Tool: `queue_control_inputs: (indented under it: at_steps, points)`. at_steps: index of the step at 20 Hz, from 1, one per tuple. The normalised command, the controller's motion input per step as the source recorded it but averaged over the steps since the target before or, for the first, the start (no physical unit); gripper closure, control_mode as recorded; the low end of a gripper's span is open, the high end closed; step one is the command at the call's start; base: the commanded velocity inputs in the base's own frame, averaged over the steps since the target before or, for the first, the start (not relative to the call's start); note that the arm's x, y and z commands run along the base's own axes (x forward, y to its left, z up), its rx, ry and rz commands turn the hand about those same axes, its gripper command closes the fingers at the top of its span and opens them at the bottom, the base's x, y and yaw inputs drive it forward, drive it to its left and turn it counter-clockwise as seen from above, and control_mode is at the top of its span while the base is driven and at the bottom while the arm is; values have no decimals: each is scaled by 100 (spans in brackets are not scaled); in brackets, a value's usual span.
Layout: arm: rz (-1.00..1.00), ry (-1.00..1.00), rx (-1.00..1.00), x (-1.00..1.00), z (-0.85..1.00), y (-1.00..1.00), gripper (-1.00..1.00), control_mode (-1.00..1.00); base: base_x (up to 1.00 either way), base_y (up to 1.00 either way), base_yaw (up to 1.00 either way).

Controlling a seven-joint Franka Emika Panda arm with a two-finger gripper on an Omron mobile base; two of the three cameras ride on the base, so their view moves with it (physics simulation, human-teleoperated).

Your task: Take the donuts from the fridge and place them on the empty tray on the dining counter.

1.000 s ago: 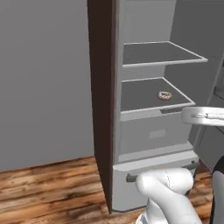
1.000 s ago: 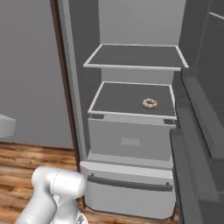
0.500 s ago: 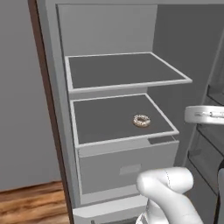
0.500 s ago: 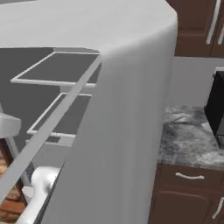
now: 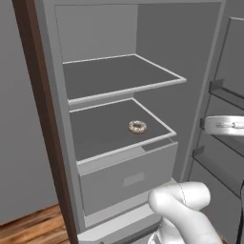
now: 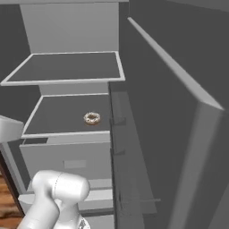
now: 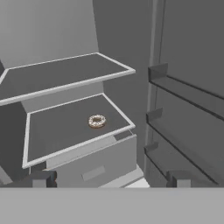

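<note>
Fridge (image 5: 57, 119) interior stands open ahead of the robot, door swung to the right with its shelf rails showing. One donut (image 5: 137, 126), pale with white icing and sprinkles, lies flat on the lower shelf (image 5: 100, 133), toward the right front part of it and apart from the rim. It shows again in the right base view (image 6: 91, 118) and in the hand view (image 7: 97, 121). The upper shelf (image 5: 109, 76) above it is bare, and the drawer (image 5: 128, 178) sits closed just below the lower shelf. I cannot find a second donut in these views.

The gripper (image 7: 109, 180) shows at the bottom of the hand view with its two dark fingertips far apart, fully spread and with nothing between them. It hangs well short of the donut, outside the shelf's front edge.

My judgement is that the reach has not yet begun. Risks from here: the slot between the two shelves is shallow, so a high approach could knock the hand against the upper shelf's front rim, and a low one could catch the lower rim. The donut is small and flat; closing off-centre could push it toward the back wall instead of gripping it. The open door close on the right also leaves little room for the arm's elbow.
</note>
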Motion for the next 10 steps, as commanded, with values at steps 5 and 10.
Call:
queue_control_inputs:
  at_steps: [5, 10]
  points:
    - [0, 0, 0, 0, 0, 0, -100, 100, 10, 37, -6]
    - [1, 1, 4, 40, -45, 6, -100, -100, 0, 0, 0]
